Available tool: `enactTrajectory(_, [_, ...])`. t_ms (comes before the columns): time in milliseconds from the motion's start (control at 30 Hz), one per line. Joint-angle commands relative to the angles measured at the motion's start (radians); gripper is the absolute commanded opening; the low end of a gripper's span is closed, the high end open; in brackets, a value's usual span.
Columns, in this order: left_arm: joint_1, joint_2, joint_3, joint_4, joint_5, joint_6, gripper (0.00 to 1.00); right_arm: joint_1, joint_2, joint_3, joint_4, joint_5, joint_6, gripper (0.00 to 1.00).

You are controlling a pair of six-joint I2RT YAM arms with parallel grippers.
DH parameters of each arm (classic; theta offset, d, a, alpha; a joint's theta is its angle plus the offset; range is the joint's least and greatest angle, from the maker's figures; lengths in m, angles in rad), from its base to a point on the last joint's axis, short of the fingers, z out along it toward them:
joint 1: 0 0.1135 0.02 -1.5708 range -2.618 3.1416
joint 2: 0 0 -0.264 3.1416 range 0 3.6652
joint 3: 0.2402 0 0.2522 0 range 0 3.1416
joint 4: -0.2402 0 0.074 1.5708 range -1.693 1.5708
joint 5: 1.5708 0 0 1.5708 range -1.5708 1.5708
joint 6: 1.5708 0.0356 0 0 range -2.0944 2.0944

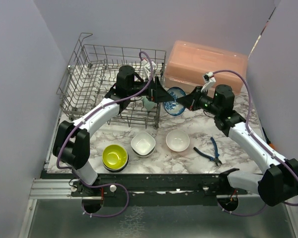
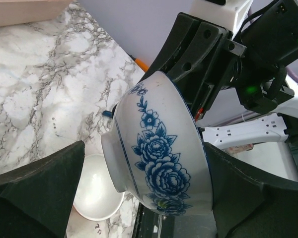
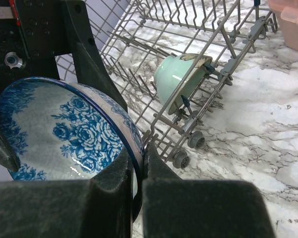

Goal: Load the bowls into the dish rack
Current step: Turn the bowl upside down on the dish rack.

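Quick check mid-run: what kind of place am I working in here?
Probably a robot test cell staged as a kitchen, not a real one: plain partition walls box in a marble-look tabletop, with a wire dish rack and pliers on it.

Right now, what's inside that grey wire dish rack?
A pale teal bowl stands on edge between the tines at the dish rack's near right corner. The left arm hangs over the middle, covering whatever lies beneath it.

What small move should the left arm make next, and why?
Probably close the left claw on the blue-patterned bowl to take it over: its jaws stand open on both sides, while the right claw is shut on the rim.
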State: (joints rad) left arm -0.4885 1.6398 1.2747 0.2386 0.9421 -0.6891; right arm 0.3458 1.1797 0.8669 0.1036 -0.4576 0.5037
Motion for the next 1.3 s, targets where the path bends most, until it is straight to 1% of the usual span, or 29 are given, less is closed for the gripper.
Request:
enactTrajectory(0, [0.001,0.011,-0.009,0.019,0.038,-0.031,0.99,-0.003,-0.011,0.075,0.101,-0.03,0.025,0.0])
enactTrajectory(67, [0.001,0.009,-0.006,0.003,0.03,-0.021,0.99,-0.004,-0.006,0.095,0.087,-0.018,0.011,0.0])
enactTrajectory(200, [0.001,0.014,0.026,-0.13,-0.032,0.043,0.99,-0.003,-0.006,0.117,0.079,0.0,-0.008,0.0])
enactTrajectory(267, [0.001,0.019,0.031,-0.147,-0.036,0.046,0.98,-0.003,-0.004,0.125,0.078,0.003,-0.016,0.0])
enactTrajectory(500, [-0.001,0.021,0.037,-0.147,-0.018,0.039,0.83,-0.003,0.013,0.145,0.072,0.008,-0.034,0.0])
enactTrajectory(567, [-0.001,0.019,0.037,-0.147,-0.018,0.042,0.77,-0.004,0.02,0.153,0.066,0.007,-0.033,0.0])
enactTrajectory(633, [-0.001,0.022,0.039,-0.148,-0.009,0.038,0.64,-0.004,0.023,0.152,0.074,0.003,-0.03,0.0])
enactTrajectory(833, [-0.001,0.029,0.046,-0.147,0.005,0.038,0.17,-0.003,0.034,0.156,0.079,0.006,-0.022,0.0])
enactTrajectory(900, [0.001,0.029,0.048,-0.147,0.008,0.037,0.06,-0.003,0.031,0.15,0.084,0.008,-0.021,0.01])
enactTrajectory(933, [0.001,0.028,0.048,-0.147,0.005,0.038,0.03,-0.004,0.029,0.146,0.086,0.011,-0.017,0.04])
enactTrajectory(1000, [0.004,0.024,0.048,-0.147,-0.002,0.041,0.0,-0.003,0.024,0.14,0.088,0.012,-0.013,0.14])
enactTrajectory(1100, [0.015,0.019,0.046,-0.148,-0.012,0.043,0.0,-0.002,0.019,0.133,0.088,-0.001,-0.014,0.25])
enactTrajectory(1167, [0.024,0.01,0.043,-0.147,-0.024,0.049,0.0,-0.003,0.017,0.129,0.085,-0.003,-0.016,0.39])
enactTrajectory(1200, [0.03,0.005,0.04,-0.147,-0.035,0.054,0.0,-0.003,0.015,0.127,0.082,-0.002,-0.013,0.42])
enactTrajectory(1267, [0.045,-0.005,0.034,-0.147,-0.056,0.062,0.0,-0.003,0.012,0.124,0.074,-0.001,-0.013,0.43])
